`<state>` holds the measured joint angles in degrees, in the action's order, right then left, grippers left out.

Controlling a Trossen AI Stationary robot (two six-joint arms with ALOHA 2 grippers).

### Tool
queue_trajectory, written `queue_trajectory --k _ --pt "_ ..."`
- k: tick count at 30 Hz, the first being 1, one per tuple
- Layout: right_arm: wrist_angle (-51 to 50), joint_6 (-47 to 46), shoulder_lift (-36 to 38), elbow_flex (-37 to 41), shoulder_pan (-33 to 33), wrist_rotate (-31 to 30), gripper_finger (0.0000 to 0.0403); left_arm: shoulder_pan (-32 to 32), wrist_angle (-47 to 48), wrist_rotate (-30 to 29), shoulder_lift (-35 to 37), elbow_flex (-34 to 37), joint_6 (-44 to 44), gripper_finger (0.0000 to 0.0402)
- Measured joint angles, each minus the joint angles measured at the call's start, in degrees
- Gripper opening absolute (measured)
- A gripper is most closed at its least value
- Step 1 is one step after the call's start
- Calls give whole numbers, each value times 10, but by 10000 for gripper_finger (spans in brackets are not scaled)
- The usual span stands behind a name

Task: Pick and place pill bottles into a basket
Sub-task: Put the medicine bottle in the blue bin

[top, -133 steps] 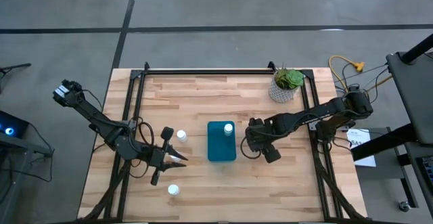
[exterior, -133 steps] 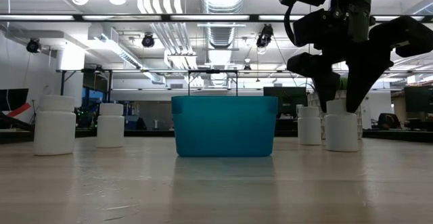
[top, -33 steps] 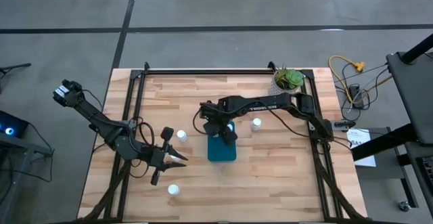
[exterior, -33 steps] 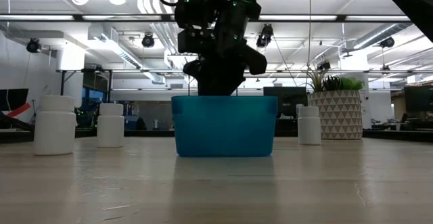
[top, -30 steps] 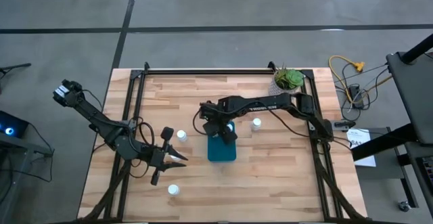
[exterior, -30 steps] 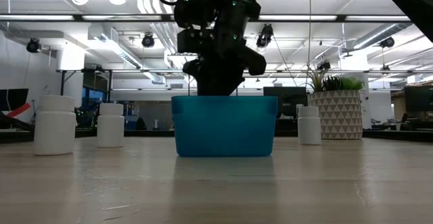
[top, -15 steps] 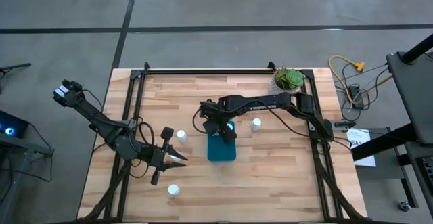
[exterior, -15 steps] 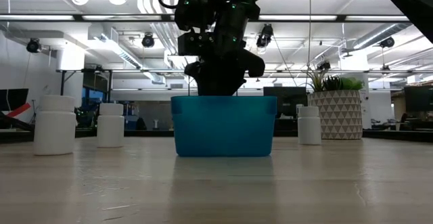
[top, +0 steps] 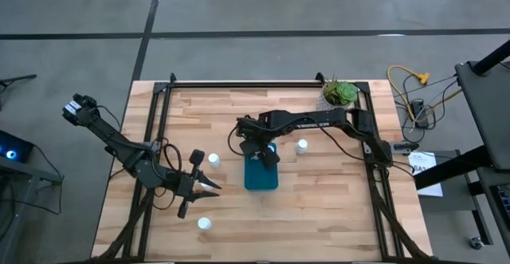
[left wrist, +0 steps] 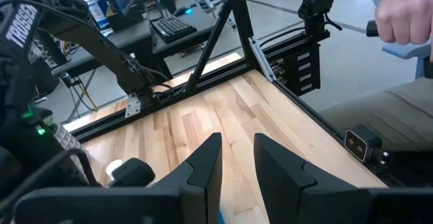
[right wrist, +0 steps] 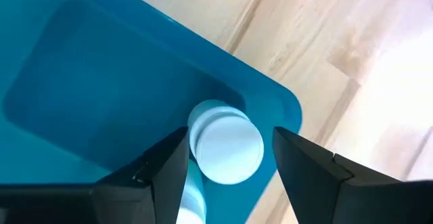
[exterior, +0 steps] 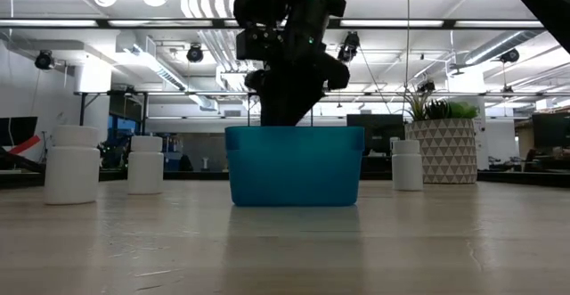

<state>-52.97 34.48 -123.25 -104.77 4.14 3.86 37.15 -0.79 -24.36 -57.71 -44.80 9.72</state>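
Note:
The teal tray (top: 260, 171) lies at the table's middle and also shows in the low view (exterior: 296, 166). My right gripper (top: 265, 154) is open and reaches down into the tray's far end. One white bottle (right wrist: 226, 143) stands upright in a tray corner between its fingers. Loose bottles stand on the table left of the tray (top: 213, 159), near the front edge (top: 204, 224) and right of the tray (top: 301, 146). My left gripper (top: 217, 187) hovers left of the tray, empty, with a narrow gap between its fingers (left wrist: 237, 146). My right gripper points down with one finger on each side of the bottle's cap (right wrist: 203, 139). A gap shows between the cap and one finger (right wrist: 291, 156). I cannot tell whether the other finger (right wrist: 169, 160) touches the cap. The bottle stands on the tray's floor.
A white patterned pot with a green plant (top: 338, 99) stands at the far right corner. A black frame rail (top: 239, 84) runs along the far edge. A person's hand (left wrist: 399, 14) shows beyond the table in the left wrist view. Bare wood lies right of the tray.
My right gripper has risen a little above the tray's far end. The tray and the other loose bottles have stayed where they were, but one bottle from right of the tray is now in it.

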Motion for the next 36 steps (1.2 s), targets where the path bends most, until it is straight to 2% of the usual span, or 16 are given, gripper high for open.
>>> queue_trajectory --k 8,26,36 --pt "-16 -24 45 0 0 0 205 0 1 0 0 0 0 70" --pt "-156 -177 128 3 0 5 205 0 3 0 0 1 0 70" --pt "-210 -161 134 50 0 5 206 0 3 0 0 1 0 70"
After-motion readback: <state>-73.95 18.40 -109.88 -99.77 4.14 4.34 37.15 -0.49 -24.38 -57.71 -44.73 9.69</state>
